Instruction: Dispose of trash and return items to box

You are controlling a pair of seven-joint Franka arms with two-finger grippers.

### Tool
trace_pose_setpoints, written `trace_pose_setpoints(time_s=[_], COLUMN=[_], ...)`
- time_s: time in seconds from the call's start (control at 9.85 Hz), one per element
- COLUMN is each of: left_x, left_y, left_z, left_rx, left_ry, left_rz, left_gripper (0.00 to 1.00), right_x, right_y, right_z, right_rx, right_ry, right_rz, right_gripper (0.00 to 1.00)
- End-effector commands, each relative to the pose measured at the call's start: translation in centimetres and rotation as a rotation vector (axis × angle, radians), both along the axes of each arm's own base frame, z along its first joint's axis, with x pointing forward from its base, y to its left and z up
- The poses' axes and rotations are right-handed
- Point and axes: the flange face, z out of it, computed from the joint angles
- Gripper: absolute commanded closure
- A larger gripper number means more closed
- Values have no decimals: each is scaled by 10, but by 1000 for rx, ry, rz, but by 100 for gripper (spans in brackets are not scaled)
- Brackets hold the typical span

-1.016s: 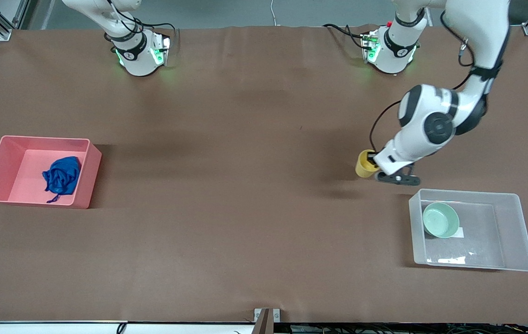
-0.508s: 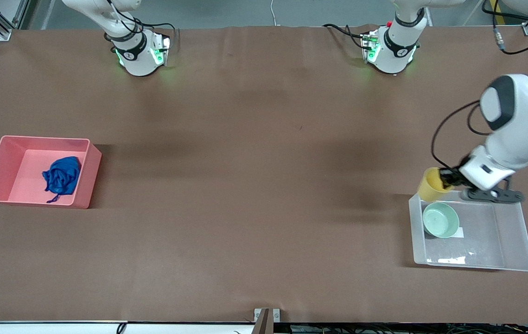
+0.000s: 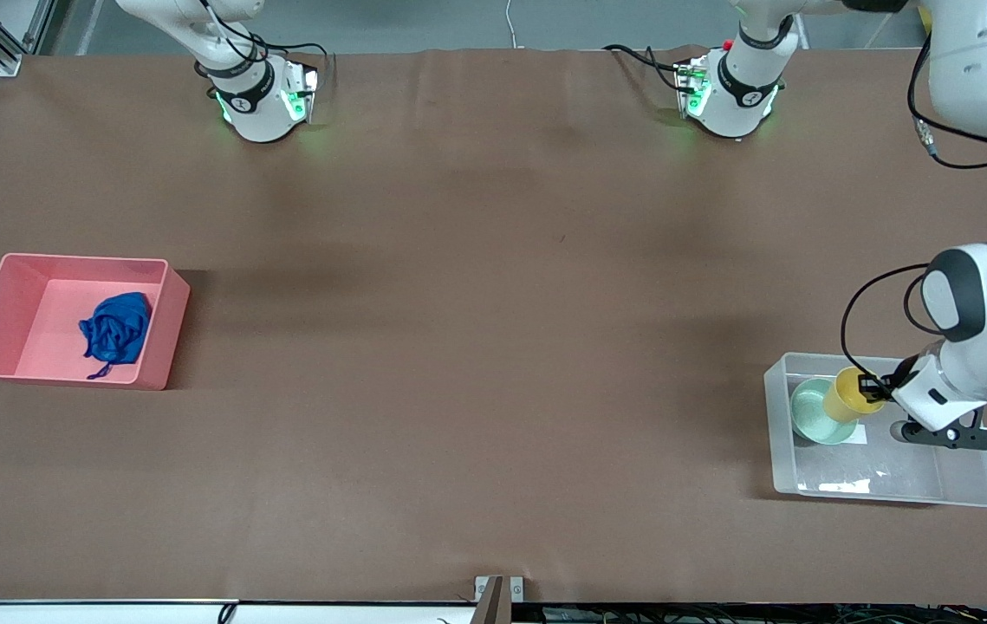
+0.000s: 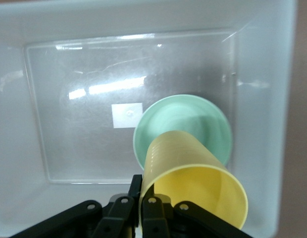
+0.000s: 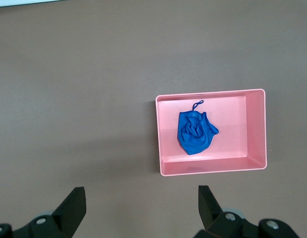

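My left gripper (image 3: 873, 389) is shut on the rim wall of the yellow cup (image 3: 844, 395), one finger inside and one outside. It holds the cup tilted inside the clear box (image 3: 772, 433), over the mint-green bowl (image 3: 809, 416) on the box floor. The left wrist view shows the cup (image 4: 193, 173) pinched by the left gripper (image 4: 142, 192) above the bowl (image 4: 193, 116) and the box (image 4: 15, 124). The blue cloth trash (image 3: 116, 328) lies in the pink bin (image 3: 34, 303). My right gripper (image 5: 141, 206) hangs open high over bare table beside the pink bin (image 5: 232, 129) and the trash (image 5: 194, 133).
A white label (image 4: 127, 115) lies on the box floor next to the bowl. The box stands at the left arm's end of the table and the pink bin at the right arm's end. Brown table cover (image 3: 476, 347) stretches between them.
My left gripper has carried the yellow cup from over the bare table into the clear box, above the mint-green bowl. The trash and the pink bin have not moved.
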Motion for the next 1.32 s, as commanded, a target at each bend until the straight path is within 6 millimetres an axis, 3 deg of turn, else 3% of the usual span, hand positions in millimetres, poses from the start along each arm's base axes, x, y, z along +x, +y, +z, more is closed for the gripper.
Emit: trace_pose_setpoints(time_s=[0.0, 0.2, 0.3, 0.41, 0.51, 0.71, 0.91, 1.02, 1.22], left_x=[2, 4, 2, 1, 2, 5, 0, -8, -50], left_y=[6, 2, 6, 7, 8, 11, -12, -22, -46], left_z=[-38, -47, -51, -54, -45, 31, 87, 123, 186], left_rx=[-19, -89, -88, -88, -80, -67, -77, -88, -63], left_ry=[42, 21, 29, 34, 27, -74, -142, -168, -145], left_rz=[9, 60, 65, 67, 58, 49, 29, 23, 54], left_gripper=[97, 93, 87, 65, 18, 3, 0, 0, 0], right_x=[-1, -2, -2, -2, -2, -2, -2, -2, -2], right_y=[-2, -4, -4, -4, -6, -7, -9, -9, -9], right_z=[4, 4, 5, 4, 3, 4, 4, 4, 3], right_rx=[-15, -15, -15, -15, -16, -16, -16, -16, -14], right_ry=[-1, -1, -2, 0, 1, 0, 0, 0, 3], right_rz=[8, 5, 6, 18, 26, 24, 23, 23, 23], right_gripper=[0, 0, 0, 0, 0, 0, 0, 0, 0])
